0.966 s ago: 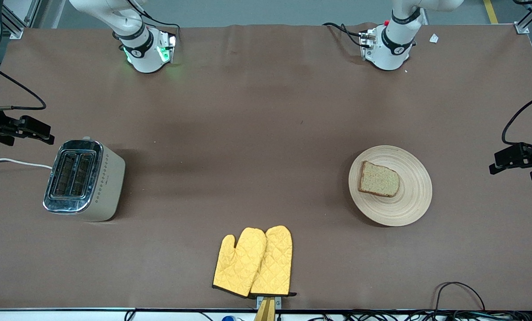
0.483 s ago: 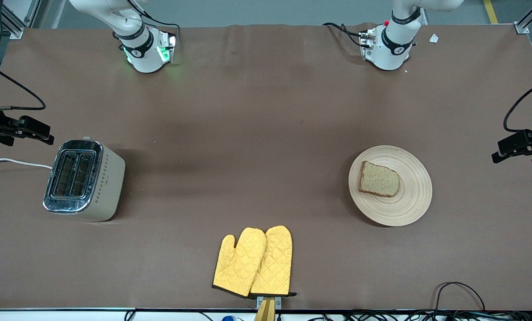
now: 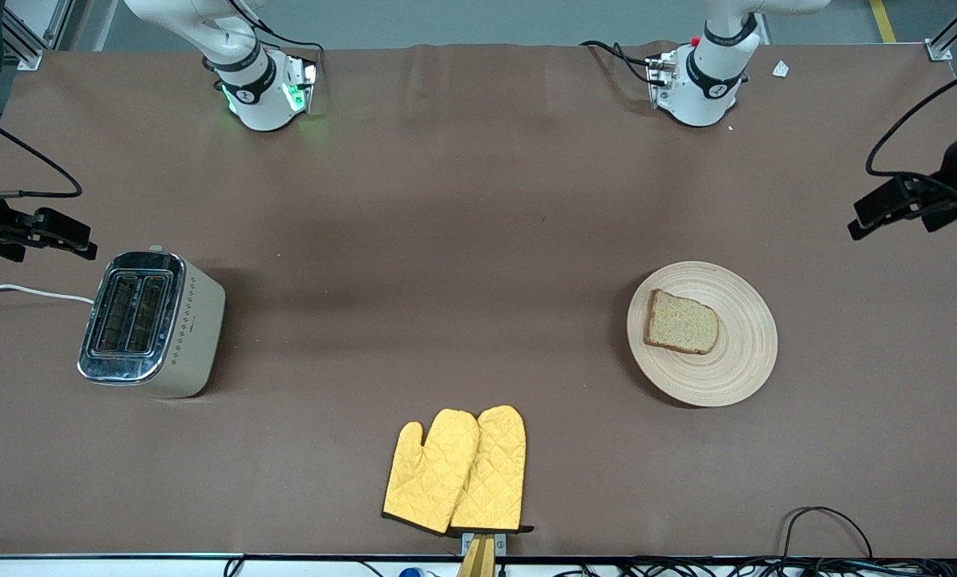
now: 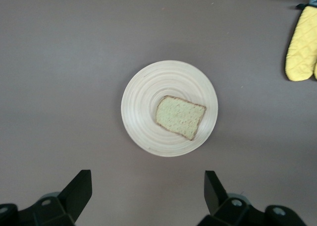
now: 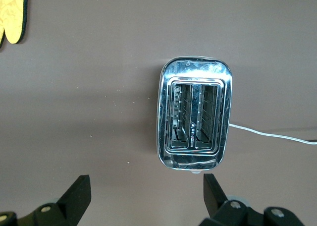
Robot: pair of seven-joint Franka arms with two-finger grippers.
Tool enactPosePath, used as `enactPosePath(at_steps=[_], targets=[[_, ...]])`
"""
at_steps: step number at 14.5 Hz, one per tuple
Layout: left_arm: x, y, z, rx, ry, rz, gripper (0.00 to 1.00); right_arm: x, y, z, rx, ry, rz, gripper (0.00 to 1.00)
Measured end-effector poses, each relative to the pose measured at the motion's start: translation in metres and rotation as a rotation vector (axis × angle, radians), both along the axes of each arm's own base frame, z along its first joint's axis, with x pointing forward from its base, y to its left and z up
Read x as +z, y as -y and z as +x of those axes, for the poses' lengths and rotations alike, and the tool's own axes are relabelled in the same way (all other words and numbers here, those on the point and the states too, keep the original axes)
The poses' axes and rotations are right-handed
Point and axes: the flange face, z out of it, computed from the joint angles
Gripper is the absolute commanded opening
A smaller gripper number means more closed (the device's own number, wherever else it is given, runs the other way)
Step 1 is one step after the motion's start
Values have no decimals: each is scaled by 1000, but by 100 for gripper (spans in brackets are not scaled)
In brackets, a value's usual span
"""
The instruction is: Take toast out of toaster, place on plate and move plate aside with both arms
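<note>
The toast (image 3: 681,322) lies flat on the round light-wood plate (image 3: 736,362), toward the left arm's end of the table. In the left wrist view the toast (image 4: 180,117) sits off-centre on the plate (image 4: 141,112). My left gripper (image 3: 865,218) hangs open and empty over bare table at the left arm's end, apart from the plate; its fingers (image 4: 79,186) stand wide around nothing. My right gripper (image 3: 74,239) waits open and empty over the table's other end, just beside the toaster, as the right wrist view confirms (image 5: 146,191).
A chrome-topped cream toaster (image 3: 151,322) with two empty slots (image 5: 194,119) stands at the right arm's end, its white cord (image 3: 30,292) trailing off the table. Two yellow quilted oven mitts (image 3: 456,471) lie near the front edge. Cables (image 3: 823,521) run along that edge.
My left gripper has moved toward the robots' base side of the table and slightly inward, still open. The right arm, toast and plate have not moved.
</note>
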Motion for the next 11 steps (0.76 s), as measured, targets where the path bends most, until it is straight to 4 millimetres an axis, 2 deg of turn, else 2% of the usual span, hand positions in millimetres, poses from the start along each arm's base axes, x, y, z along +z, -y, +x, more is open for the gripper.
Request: enactPosePath(at_steps=[3, 5, 11], targets=[[4, 22, -21, 18, 0, 33, 100, 0, -1, 0, 1, 0, 0, 100], [5, 28, -27, 7, 11, 38, 100, 0, -1, 0, 2, 0, 0, 100], [-5, 9, -16, -115, 76, 44, 100, -1, -3, -1, 5, -7, 1, 100]])
